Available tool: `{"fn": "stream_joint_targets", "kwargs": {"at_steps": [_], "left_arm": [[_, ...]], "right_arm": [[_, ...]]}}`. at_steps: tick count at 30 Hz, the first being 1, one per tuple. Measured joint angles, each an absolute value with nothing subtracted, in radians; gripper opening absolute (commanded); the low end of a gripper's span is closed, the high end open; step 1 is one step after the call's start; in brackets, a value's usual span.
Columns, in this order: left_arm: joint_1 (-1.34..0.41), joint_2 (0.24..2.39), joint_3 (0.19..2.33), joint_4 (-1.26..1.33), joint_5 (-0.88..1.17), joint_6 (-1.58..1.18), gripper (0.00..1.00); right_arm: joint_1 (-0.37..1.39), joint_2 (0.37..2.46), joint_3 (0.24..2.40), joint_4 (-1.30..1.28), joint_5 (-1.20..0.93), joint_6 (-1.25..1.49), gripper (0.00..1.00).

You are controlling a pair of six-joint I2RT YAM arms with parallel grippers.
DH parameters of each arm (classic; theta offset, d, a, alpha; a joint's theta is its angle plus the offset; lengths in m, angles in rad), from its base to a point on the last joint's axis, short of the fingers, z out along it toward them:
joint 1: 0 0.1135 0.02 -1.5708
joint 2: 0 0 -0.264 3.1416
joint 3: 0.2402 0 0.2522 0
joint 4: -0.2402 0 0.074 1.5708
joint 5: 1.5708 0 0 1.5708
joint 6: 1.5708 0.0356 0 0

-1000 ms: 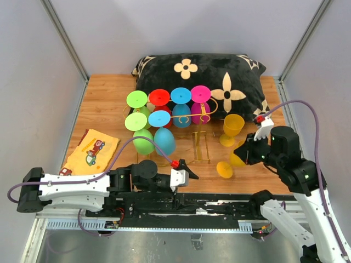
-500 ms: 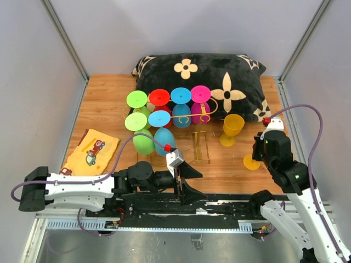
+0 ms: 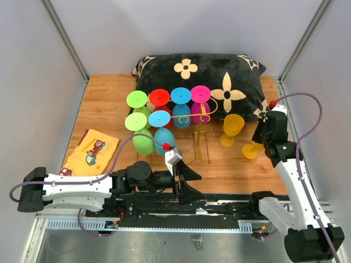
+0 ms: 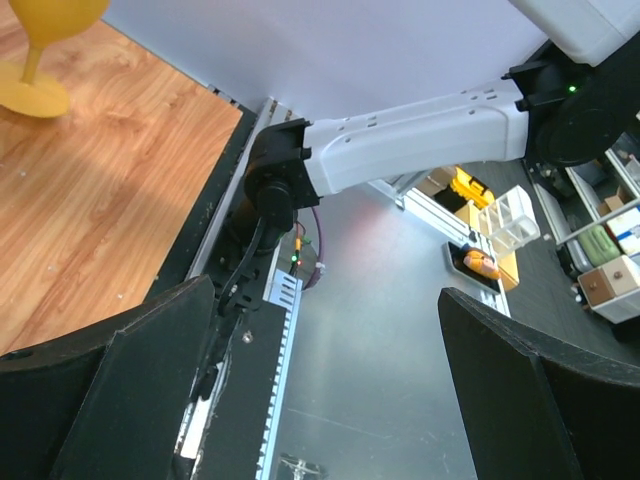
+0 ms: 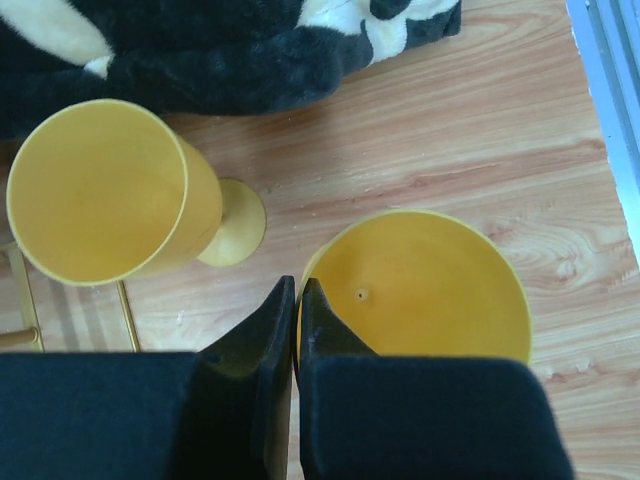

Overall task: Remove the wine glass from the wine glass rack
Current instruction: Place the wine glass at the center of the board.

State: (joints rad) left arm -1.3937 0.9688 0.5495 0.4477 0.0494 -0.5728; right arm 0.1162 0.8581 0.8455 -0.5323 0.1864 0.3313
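Observation:
The gold wire wine glass rack (image 3: pixel 201 143) lies on the wooden table in front of the pillow, with green, red, blue and magenta glasses (image 3: pixel 159 118) on its left part. Its rails show at the left edge of the right wrist view (image 5: pixel 20 300). My right gripper (image 3: pixel 262 143) (image 5: pixel 296 300) is shut on the rim of a yellow wine glass (image 3: pixel 253 149) (image 5: pixel 420 290), which stands upright at the table's right side. A second yellow glass (image 3: pixel 232 127) (image 5: pixel 95 190) stands just left of it. My left gripper (image 3: pixel 189 181) (image 4: pixel 320 400) is open and empty over the table's front edge.
A black pillow with cream flowers (image 3: pixel 219 76) lies at the back. A yellow printed cloth (image 3: pixel 90 150) lies front left. The right wall rail (image 3: pixel 285 109) is close to the right arm. The right arm crosses the left wrist view.
My right gripper has carried the yellow glass from higher up near the front to upright, farther back and right. My left gripper has turned toward the front edge and stayed open.

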Motion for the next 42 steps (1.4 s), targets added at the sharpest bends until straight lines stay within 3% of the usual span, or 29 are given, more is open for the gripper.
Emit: {"fn": "stream_joint_targets", "kwargs": {"at_steps": [21, 42], "left_arm": [[-1.394, 0.908, 0.55, 0.352, 0.01, -0.561, 1.0], [-1.394, 0.934, 0.578, 0.3, 0.012, -0.55, 1.0]], "right_arm": [[0.054, 1.139, 0.88, -0.328, 0.052, 0.335, 0.01], [0.05, 1.182, 0.916, -0.379, -0.038, 0.315, 0.24]]}}
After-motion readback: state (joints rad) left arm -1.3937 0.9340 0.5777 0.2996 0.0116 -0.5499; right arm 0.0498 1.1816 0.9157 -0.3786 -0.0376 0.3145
